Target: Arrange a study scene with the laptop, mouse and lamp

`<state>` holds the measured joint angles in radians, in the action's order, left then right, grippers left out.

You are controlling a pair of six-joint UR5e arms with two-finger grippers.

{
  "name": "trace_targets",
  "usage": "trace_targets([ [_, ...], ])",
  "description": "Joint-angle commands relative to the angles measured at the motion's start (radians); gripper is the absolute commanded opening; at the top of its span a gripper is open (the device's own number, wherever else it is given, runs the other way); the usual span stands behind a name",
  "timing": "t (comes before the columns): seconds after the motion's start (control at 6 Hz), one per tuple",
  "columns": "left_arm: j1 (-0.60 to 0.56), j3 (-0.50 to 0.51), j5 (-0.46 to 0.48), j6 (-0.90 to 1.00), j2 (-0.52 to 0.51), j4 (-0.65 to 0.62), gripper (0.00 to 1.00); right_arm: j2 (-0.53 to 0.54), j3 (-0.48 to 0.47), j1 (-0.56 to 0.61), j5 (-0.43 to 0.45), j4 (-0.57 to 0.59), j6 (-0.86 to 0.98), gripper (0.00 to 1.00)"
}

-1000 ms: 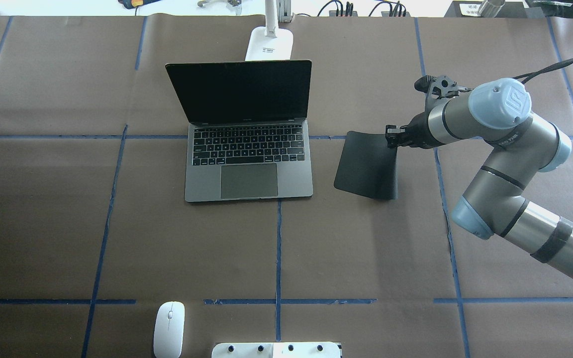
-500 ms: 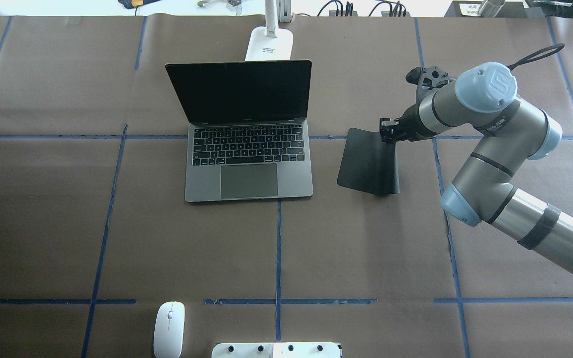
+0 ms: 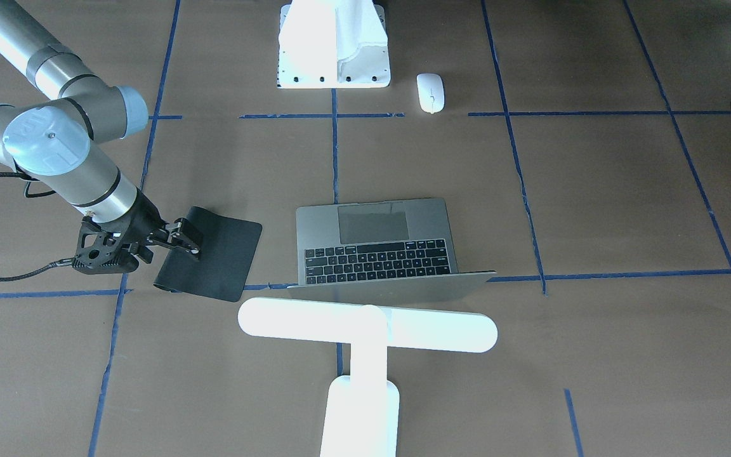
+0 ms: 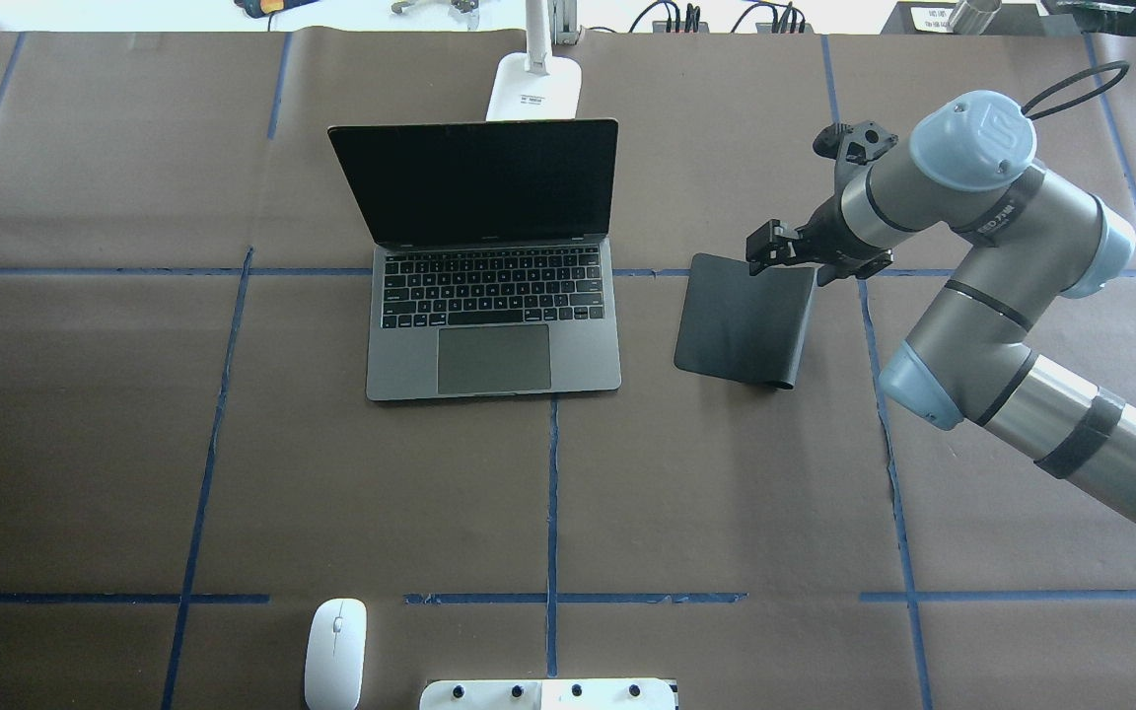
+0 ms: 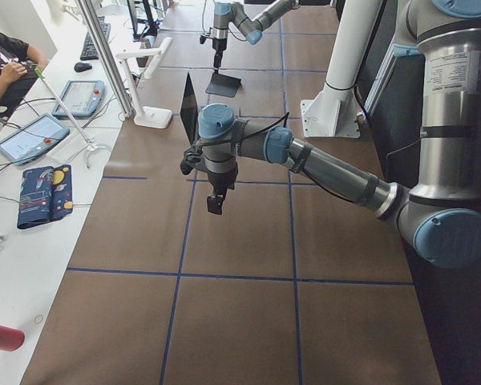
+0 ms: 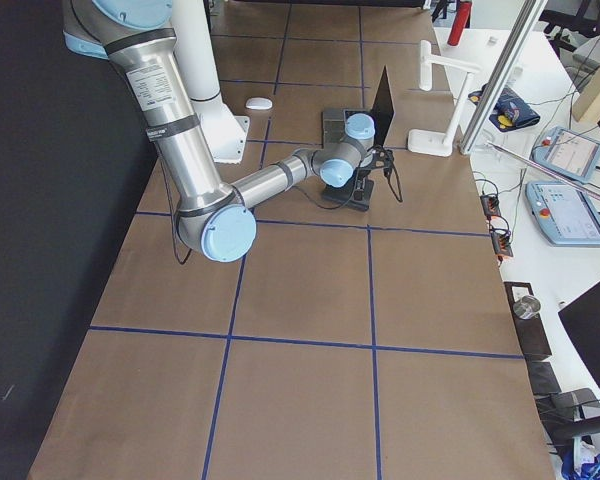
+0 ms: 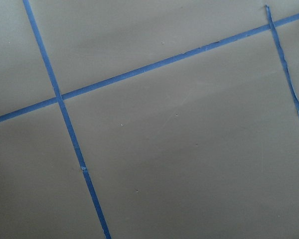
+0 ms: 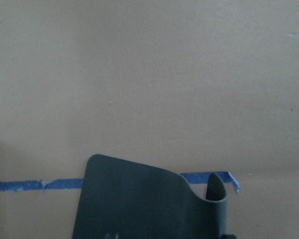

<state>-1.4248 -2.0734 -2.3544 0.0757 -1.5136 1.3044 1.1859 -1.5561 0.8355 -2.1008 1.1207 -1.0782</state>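
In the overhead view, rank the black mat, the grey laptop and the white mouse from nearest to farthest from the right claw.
1. The flat black mat, its far right corner under the open right claw.
2. The thin grey metal laptop, open, left of the mat.
3. The small glossy white oval mouse, at the near edge, farther left.

The grey laptop [image 4: 492,296] stands open, screen dark. The white T-shaped lamp [image 3: 365,330] stands upright close behind its lid. The white mouse [image 4: 335,653] lies flat, well before the laptop's front left corner.
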Motion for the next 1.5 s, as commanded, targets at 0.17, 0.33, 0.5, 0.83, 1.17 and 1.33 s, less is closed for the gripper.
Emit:
trace_targets([
  [0.17,0.102,-0.022,0.006,-0.066,-0.005,0.097,1.0,0.145,-0.183,0.054,-0.004,0.256,0.296,1.0],
  [0.33,0.177,-0.022,0.007,-0.208,-0.007,0.16,1.0,0.263,-0.259,0.097,-0.007,0.274,0.446,1.0],
  [0.5,0.263,-0.023,0.08,-0.355,-0.004,0.259,1.0,0.364,-0.315,0.173,-0.011,0.277,0.6,1.0],
  [0.83,0.441,-0.031,0.173,-0.643,0.001,0.393,1.0,0.499,-0.32,0.38,-0.149,0.275,0.92,1.0],
  [1.17,0.705,-0.112,0.365,-0.967,0.003,0.429,1.0,0.625,-0.311,0.559,-0.154,0.275,1.225,1.0],
  [1.33,0.834,-0.152,0.448,-1.114,0.003,0.429,1.0,0.68,-0.303,0.653,-0.191,0.277,1.342,1.0],
])
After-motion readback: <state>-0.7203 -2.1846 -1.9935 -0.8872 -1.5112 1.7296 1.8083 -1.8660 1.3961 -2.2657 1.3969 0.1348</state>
